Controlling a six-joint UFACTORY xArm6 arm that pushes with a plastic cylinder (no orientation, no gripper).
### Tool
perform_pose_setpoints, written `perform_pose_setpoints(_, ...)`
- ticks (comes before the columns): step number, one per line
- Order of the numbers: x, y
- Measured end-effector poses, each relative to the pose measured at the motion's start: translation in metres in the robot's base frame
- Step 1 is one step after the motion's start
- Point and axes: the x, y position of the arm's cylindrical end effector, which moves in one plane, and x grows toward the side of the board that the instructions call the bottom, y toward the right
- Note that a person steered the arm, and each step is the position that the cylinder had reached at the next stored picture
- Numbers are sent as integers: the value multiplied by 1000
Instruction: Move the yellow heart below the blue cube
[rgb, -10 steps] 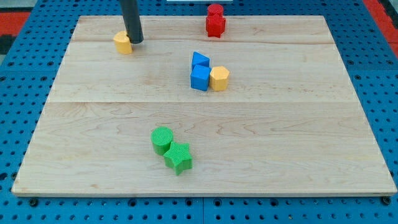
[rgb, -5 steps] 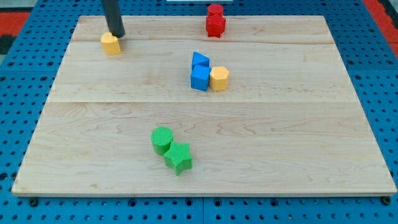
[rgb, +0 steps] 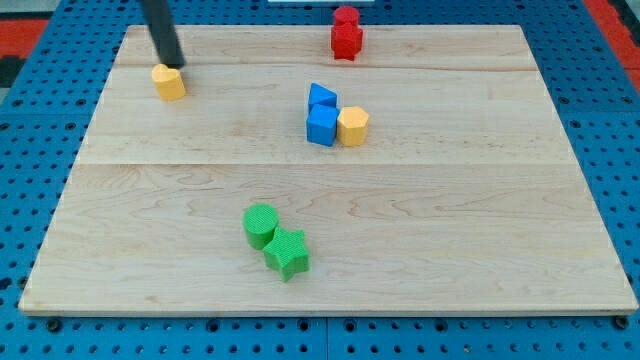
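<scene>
Yellow heart sat touching your tip, just below it; blue cube well right. End effector: a bare rod, holding nothing.

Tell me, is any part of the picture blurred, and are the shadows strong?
Camera view: the rod above my tip looks slightly soft; the blocks, such as the yellow heart and blue cube, are sharp. Light is even, shadows faint, no glare on the board.

My tip touching the yellow heart just below it, blue cube well off to its right, yellow hexagon beside that cube
</scene>
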Motion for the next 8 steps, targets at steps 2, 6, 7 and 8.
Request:
perform_pose_setpoints(2, -33, -49)
perform_pose_setpoints(6, 137, 24)
perform_pose_setpoints(7, 168, 9)
perform_pose_setpoints(8, 170, 83)
